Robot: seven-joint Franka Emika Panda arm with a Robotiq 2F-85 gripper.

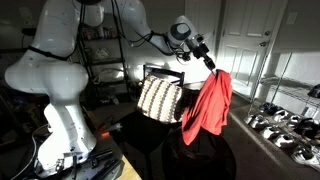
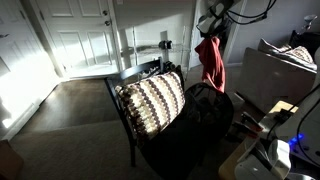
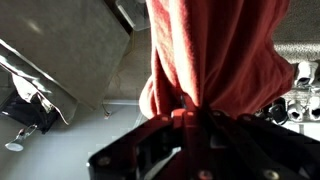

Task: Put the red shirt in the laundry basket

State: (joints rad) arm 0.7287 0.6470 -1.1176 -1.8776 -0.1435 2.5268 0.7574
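Arm pose: seen in ext. view as arm (image 1: 55, 75) rising from white base at frame edge, elbow high, forearm run out roughly horiz. to gripper (image 1: 207, 62), wrist tipped down. Gripper clamped tight on top bunch of red shirt (image 1: 208, 105); rest of cloth hanging limp, free in air.

Location of red shirt: not in laundry basket (image 1: 160, 98). Hung just beside zigzag cushion, over black round tub (image 1: 205, 150). Hem low near tub; contact w/ tub can't tell.

Per-view diffs:
- Ext. view w/ robot base: shows whole arm posture, plus wire rack w/ shoes (image 1: 285, 125) beyond shirt.
- Ext. view from opp. side: gripper (image 2: 207, 28) and wrist end visible up near top edge, part of robot base at lower right; red shirt (image 2: 210, 62) dangling behind black tub (image 2: 205, 112), zigzag cushion (image 2: 152, 102) nearer camera, tilted in dark frame. White doors (image 2: 80, 40) at back, seen also in other ext. view.
- Wrist view: closest view of grip, w/ gripper (image 3: 185, 118) fingers pinched shut on gathered red cloth (image 3: 220, 55). Cushion not visible here.
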